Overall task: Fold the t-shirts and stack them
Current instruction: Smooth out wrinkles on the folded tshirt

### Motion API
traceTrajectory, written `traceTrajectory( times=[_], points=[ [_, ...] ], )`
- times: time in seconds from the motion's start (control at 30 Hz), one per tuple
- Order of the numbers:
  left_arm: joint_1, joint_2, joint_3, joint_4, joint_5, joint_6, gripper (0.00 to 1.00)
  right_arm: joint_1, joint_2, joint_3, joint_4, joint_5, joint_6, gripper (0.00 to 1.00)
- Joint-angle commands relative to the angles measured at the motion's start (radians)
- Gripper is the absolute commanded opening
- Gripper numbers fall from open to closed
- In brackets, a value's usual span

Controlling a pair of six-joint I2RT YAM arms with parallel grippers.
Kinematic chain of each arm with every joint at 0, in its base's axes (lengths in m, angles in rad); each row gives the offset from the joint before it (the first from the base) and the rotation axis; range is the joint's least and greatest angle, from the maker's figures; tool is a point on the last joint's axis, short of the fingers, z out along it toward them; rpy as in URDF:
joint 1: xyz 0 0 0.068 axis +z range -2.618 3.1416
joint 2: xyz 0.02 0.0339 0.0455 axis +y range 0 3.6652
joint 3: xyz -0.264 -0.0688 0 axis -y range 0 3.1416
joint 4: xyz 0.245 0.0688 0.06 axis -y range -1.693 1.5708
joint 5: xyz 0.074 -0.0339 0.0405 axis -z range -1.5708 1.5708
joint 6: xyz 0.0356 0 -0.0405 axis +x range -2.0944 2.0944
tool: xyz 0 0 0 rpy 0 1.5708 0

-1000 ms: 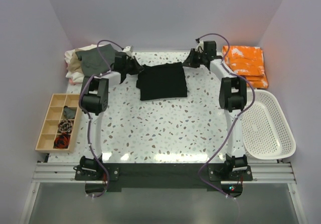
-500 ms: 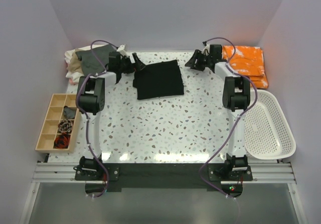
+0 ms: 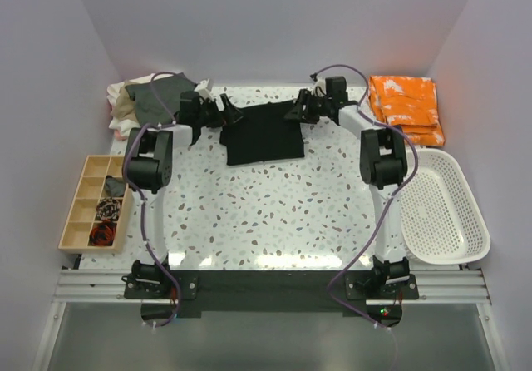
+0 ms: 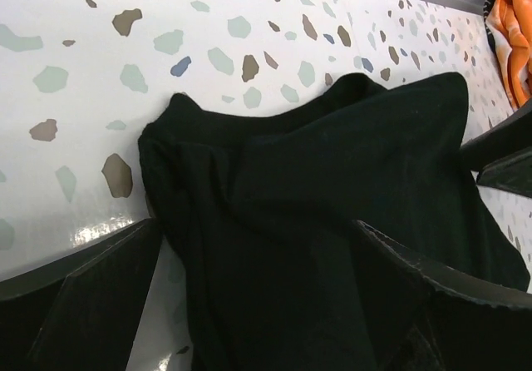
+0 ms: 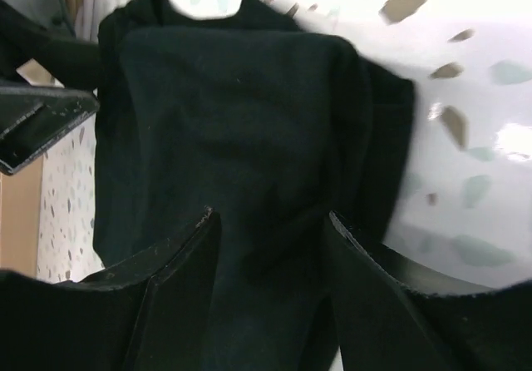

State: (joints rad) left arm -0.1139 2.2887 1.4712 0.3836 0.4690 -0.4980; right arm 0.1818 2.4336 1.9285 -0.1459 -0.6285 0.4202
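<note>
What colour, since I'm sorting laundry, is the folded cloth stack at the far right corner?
The folded cloth stack is orange with white markings; top external view.

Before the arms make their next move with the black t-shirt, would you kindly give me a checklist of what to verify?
1. Jaws of the left tool open: ok, wide astride a corner of the black t-shirt.
2. Jaws of the right tool open: ok, apart over the opposite edge.
3. Shirt resting on the table: ok.
4. Fold tidy: not ok, the cloth near the left tool is rumpled.
5. The folded pile at the far right in view for stacking: ok.
</note>
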Motion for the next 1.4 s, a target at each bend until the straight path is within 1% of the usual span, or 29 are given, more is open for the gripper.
traceTrajectory(
  times=[0.0,0.03,0.13,0.17,0.2,0.23,0.27,0.3,0.33,0.4,0.47,0.5,0.53,0.57,0.63,0.67,0.7,0.77,0.83,0.97,1.0,1.03,1.07,1.1,1.13,1.2,1.23,1.37],
  points=[
    [-0.017,-0.017,-0.008,0.020,0.025,-0.011,0.97,0.022,-0.071,-0.042,0.005,-0.004,-0.026,0.55],
    [-0.020,-0.011,-0.003,0.020,0.025,-0.016,0.96,0.022,-0.076,-0.060,0.008,-0.002,-0.024,0.54],
    [-0.020,0.009,0.029,0.006,0.033,-0.017,0.82,0.022,-0.103,-0.106,0.008,0.015,-0.037,0.54],
    [-0.020,0.012,0.043,0.000,0.033,-0.016,0.75,0.022,-0.114,-0.121,0.011,0.026,-0.041,0.54],
    [-0.021,0.018,0.049,-0.005,0.031,-0.016,0.75,0.022,-0.125,-0.135,0.012,0.027,-0.044,0.54],
    [-0.021,0.021,0.057,-0.011,0.030,-0.014,0.71,0.022,-0.146,-0.166,0.015,0.032,-0.053,0.54],
    [-0.021,0.025,0.064,-0.021,0.030,-0.013,0.60,0.022,-0.159,-0.180,0.017,0.041,-0.058,0.54],
    [-0.021,0.026,0.066,-0.025,0.031,-0.010,0.54,0.022,-0.169,-0.193,0.014,0.053,-0.064,0.54],
    [-0.021,0.028,0.066,-0.025,0.030,-0.010,0.44,0.022,-0.194,-0.222,0.014,0.058,-0.076,0.54],
    [-0.021,0.025,0.063,-0.029,0.031,-0.008,0.34,0.019,-0.220,-0.253,0.012,0.076,-0.089,0.54],
    [-0.021,0.028,0.058,-0.022,0.051,-0.013,0.15,0.018,-0.260,-0.302,0.026,0.089,-0.100,0.54],
    [-0.021,0.031,0.055,-0.019,0.069,-0.017,0.01,0.013,-0.271,-0.319,0.034,0.087,-0.100,0.52],
    [-0.021,0.028,0.040,-0.011,0.077,-0.028,0.00,0.012,-0.277,-0.339,0.035,0.090,-0.098,0.48],
    [-0.021,0.022,0.029,0.012,0.086,-0.034,0.00,0.012,-0.289,-0.347,0.035,0.084,-0.098,0.39],
    [-0.021,0.006,-0.015,0.052,0.102,-0.043,0.00,0.008,-0.300,-0.367,0.054,0.066,-0.094,0.36],
    [-0.021,-0.014,-0.031,0.067,0.105,-0.048,0.00,0.008,-0.321,-0.378,0.068,0.066,-0.092,0.26],
    [-0.021,-0.024,-0.047,0.078,0.105,-0.051,0.00,0.005,-0.329,-0.393,0.078,0.069,-0.087,0.22],
    [-0.021,-0.053,-0.087,0.101,0.103,-0.056,0.00,0.002,-0.346,-0.401,0.083,0.092,-0.081,0.20],
    [-0.018,-0.064,-0.115,0.110,0.102,-0.060,0.00,-0.004,-0.366,-0.414,0.085,0.108,-0.080,0.16],
    [-0.012,-0.072,-0.143,0.127,0.108,-0.074,0.00,-0.015,-0.393,-0.445,0.092,0.131,-0.077,0.16],
    [-0.013,-0.072,-0.147,0.132,0.111,-0.074,0.00,-0.018,-0.410,-0.463,0.091,0.136,-0.075,0.28],
    [-0.013,-0.072,-0.155,0.142,0.115,-0.080,0.00,-0.018,-0.421,-0.476,0.106,0.133,-0.074,0.36],
    [-0.012,-0.074,-0.157,0.143,0.118,-0.083,0.01,-0.019,-0.430,-0.488,0.112,0.128,-0.075,0.42],
    [-0.012,-0.078,-0.160,0.143,0.118,-0.086,0.20,-0.021,-0.441,-0.508,0.111,0.144,-0.075,0.47],
    [-0.012,-0.083,-0.172,0.150,0.115,-0.089,0.61,-0.021,-0.471,-0.519,0.117,0.154,-0.077,0.55],
    [-0.013,-0.115,-0.189,0.152,0.097,-0.085,1.00,-0.022,-0.499,-0.543,0.108,0.205,-0.089,0.58],
    [-0.012,-0.129,-0.205,0.144,0.088,-0.073,1.00,-0.021,-0.521,-0.548,0.089,0.217,-0.104,0.60],
    [-0.013,-0.214,-0.239,0.086,0.034,-0.024,1.00,-0.025,-0.527,-0.539,0.019,0.196,-0.129,0.62]
  ],
)
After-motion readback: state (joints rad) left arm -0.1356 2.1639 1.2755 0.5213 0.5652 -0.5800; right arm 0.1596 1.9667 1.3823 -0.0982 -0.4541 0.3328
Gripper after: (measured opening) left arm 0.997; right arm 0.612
